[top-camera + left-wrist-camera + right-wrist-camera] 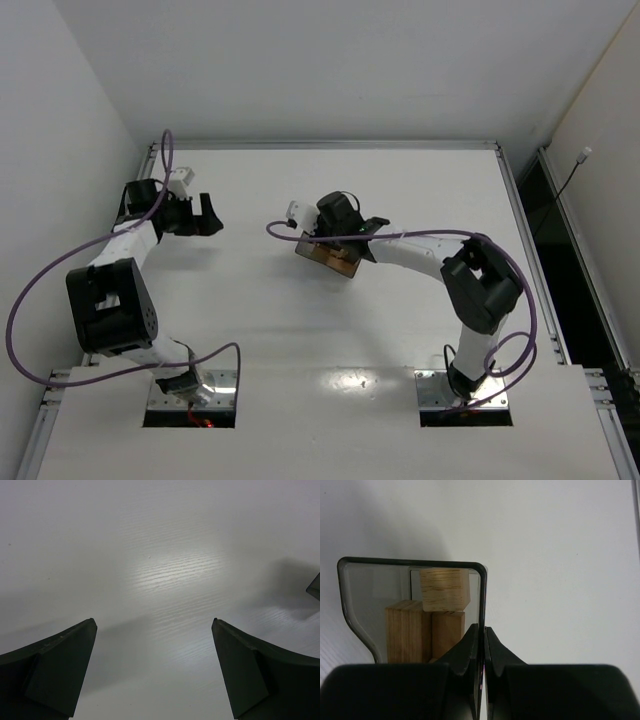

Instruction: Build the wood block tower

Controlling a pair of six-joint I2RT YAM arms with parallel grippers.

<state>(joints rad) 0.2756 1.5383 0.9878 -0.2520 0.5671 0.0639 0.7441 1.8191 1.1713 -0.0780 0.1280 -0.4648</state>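
Note:
My right gripper (pixel 483 628) is shut on the right wall of a translucent grey bin (pixel 410 561), one finger inside and one outside. Inside the bin lie light tan wood blocks: one cube (pixel 445 589) rests on top of two upright ones (pixel 407 630). From above, the bin (pixel 330 258) shows near the table's middle, tilted, with the right gripper (pixel 345 240) on it. My left gripper (pixel 205 215) stands wide open at the far left, apart from the bin, with only bare table between its fingers (pixel 60 665). The tower is out of view.
The white table (pixel 400 330) has a raised metal rim along its far and right edges. A wall runs close along the left side. A dark corner (pixel 315 586) pokes into the left wrist view at the right edge.

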